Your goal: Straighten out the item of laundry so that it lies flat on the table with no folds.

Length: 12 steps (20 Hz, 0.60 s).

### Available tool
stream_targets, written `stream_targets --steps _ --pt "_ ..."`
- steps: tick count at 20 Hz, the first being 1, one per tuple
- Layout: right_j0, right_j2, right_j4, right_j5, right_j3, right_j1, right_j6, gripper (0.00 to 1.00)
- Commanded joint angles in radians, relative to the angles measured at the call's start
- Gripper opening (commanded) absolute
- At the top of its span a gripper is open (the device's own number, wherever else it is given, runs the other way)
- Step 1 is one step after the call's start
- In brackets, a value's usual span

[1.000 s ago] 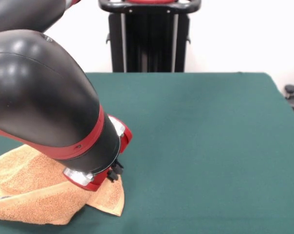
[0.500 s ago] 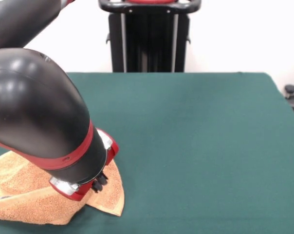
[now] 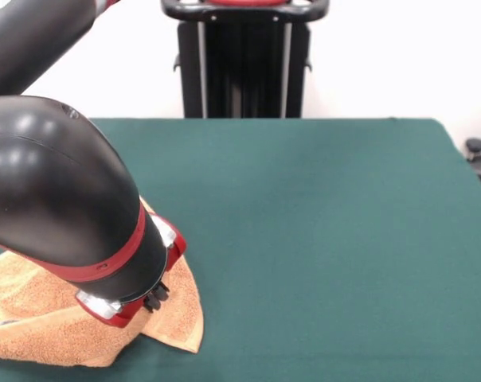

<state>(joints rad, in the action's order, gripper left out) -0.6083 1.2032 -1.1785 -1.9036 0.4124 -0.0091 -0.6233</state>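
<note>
My fingers [image 3: 154, 299] hover just above the orange towel [image 3: 33, 322] at the table's [image 3: 320, 223] 7 o'clock corner; they are shut. I have shifted slightly left; no containers here.

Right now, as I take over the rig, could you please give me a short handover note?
Hand: low over the towel, at or near its surface; mostly hidden by the arm, but shut.
Towel: at the table's front-left corner in the front view, bunched and folded, one corner pointing toward the front edge.
Done: nothing flat yet.
Left: pull the folds out and spread the towel flat.
</note>
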Motion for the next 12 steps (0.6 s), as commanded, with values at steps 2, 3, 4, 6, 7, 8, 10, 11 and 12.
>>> stream_targets --steps 2,3,4,6,7,8,10,11,12 --pt "0.034 -0.073 0.065 0.135 0.005 0.086 -0.286 0.0" --pt "0.034 -0.072 0.073 0.141 0.005 0.089 -0.288 0.0" --pt "0.035 -0.071 0.087 0.152 0.004 0.094 -0.292 0.0" --pt "0.035 -0.073 0.109 0.16 0.005 0.099 -0.296 0.0" --pt "0.036 -0.079 0.119 0.163 0.005 0.101 -0.297 0.0" --pt "0.038 -0.084 0.127 0.164 0.004 0.104 -0.298 0.0" --pt "0.042 -0.098 0.128 0.157 0.0 0.108 -0.294 0.0" --pt "0.044 -0.105 0.123 0.153 -0.002 0.108 -0.289 0.0" --pt "0.048 -0.113 0.115 0.148 -0.007 0.112 -0.282 0.0"
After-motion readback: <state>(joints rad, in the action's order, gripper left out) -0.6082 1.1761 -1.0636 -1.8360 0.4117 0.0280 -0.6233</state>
